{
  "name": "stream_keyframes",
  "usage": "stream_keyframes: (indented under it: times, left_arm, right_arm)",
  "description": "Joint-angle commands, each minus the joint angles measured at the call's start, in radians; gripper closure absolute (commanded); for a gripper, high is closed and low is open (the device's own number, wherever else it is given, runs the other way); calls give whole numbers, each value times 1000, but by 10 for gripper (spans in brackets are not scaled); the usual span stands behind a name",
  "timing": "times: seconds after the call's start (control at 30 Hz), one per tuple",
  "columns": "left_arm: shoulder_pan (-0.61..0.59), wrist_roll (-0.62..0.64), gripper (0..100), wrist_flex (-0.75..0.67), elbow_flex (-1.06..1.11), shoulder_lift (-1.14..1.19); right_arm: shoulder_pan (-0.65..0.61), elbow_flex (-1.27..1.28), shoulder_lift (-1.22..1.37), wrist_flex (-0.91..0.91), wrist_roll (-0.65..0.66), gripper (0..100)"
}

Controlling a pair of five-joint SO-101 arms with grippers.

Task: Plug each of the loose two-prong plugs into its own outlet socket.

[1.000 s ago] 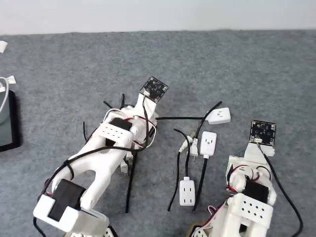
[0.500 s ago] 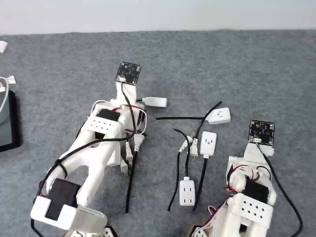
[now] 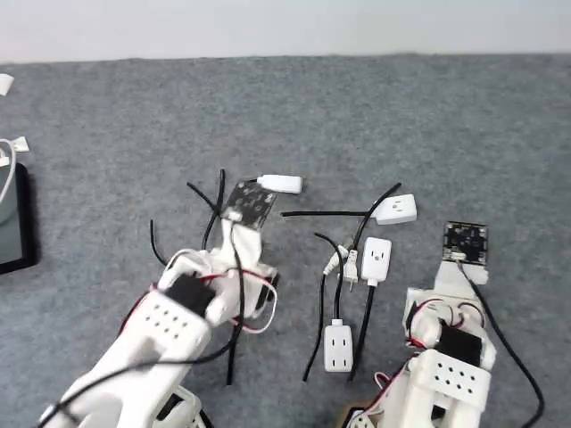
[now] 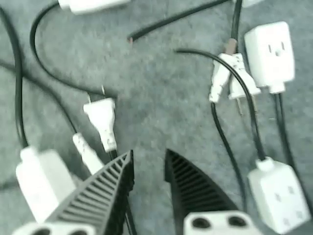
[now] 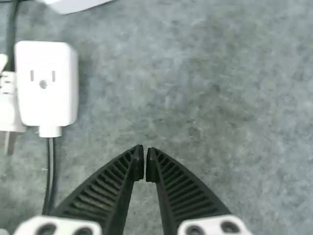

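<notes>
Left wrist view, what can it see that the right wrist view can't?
The left wrist view has the open left gripper, a loose plug lying just ahead of it, and a second socket on a black cord. The right wrist view has the shut right gripper, its fingers together. Both see the grey mat and the same white three-hole socket.
</notes>
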Motion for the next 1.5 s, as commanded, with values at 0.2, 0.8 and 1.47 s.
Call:
stream_keyframes:
  times: [0.2,0.8,1.47]
  left_arm:
    - [189,319,935,8,-159,252]
    - [522,539,658,72,-490,710]
    - [526,543,618,6,-535,738]
  right_arm:
    - [-25,-61,7,5,5,972]
    - [-2,-38,7,-51,3,972]
    - [-5,-37,7,-51,3,971]
